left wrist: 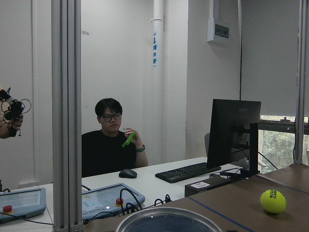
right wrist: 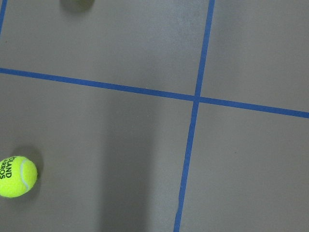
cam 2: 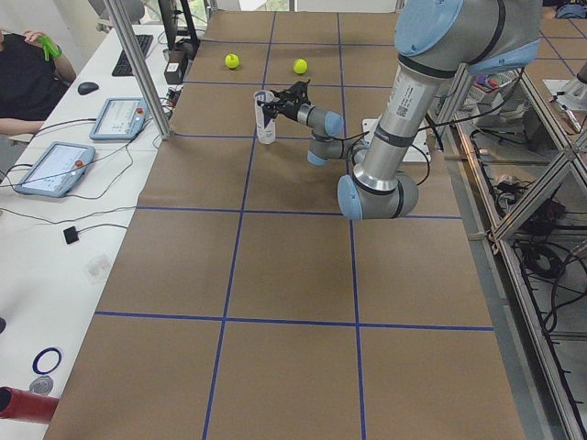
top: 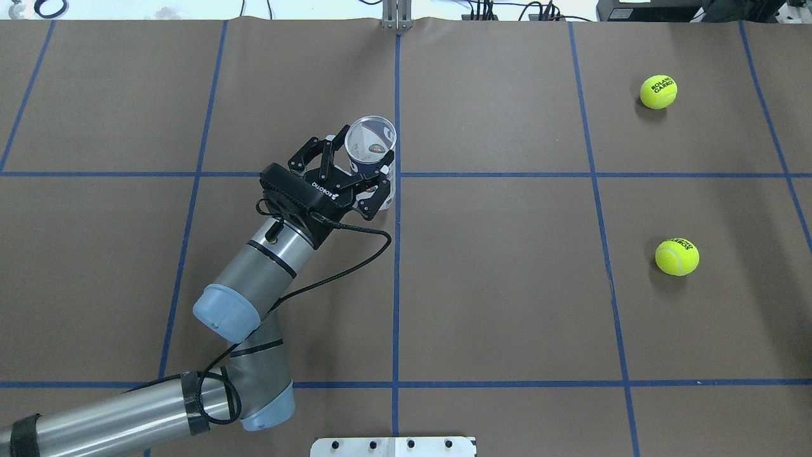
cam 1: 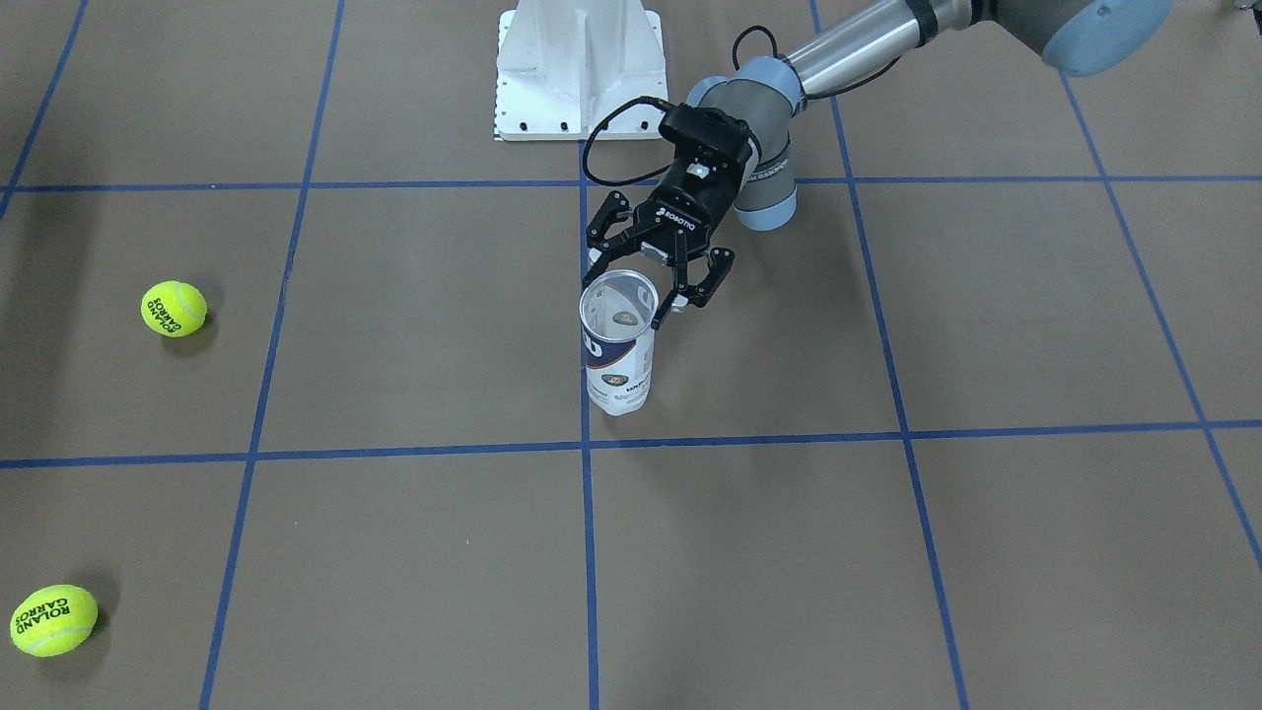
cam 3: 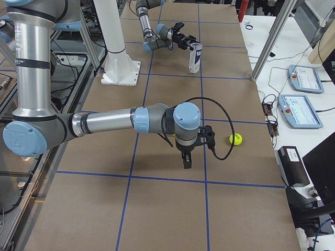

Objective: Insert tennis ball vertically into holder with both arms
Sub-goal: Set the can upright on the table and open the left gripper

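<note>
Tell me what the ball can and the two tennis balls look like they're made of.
The holder: probably clear, glossy plastic, since its inside shows through the wall. The tennis balls: matte yellow-green felt, judging by the fuzzy surface with printed black lettering.

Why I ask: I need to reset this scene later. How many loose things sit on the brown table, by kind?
Tennis balls: 2
Holder: 1
Total: 3
</note>
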`<move>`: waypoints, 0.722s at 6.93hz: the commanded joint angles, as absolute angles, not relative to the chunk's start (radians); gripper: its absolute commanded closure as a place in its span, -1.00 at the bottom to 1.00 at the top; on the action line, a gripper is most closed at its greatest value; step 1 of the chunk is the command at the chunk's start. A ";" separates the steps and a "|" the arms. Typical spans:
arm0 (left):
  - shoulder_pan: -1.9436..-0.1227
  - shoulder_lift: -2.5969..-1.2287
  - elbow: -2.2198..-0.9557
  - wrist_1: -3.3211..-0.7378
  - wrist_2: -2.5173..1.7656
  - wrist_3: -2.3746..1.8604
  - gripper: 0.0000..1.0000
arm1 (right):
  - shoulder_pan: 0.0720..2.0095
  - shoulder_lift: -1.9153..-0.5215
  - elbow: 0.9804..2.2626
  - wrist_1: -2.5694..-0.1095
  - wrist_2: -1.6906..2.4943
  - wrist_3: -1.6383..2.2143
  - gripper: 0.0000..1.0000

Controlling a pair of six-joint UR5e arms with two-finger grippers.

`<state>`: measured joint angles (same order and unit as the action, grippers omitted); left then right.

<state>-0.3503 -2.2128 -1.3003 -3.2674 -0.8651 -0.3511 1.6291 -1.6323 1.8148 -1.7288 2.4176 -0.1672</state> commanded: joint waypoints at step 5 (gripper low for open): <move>-0.345 -2.220 -1.278 -3.264 -0.865 -0.347 -0.98 | 1.629 -1.631 1.816 -1.729 2.418 -0.167 -1.00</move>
<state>-0.3458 -2.2223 -1.2787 -3.2646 -0.8645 -0.3481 1.6290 -1.6311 1.8154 -1.7288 2.4176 -0.1672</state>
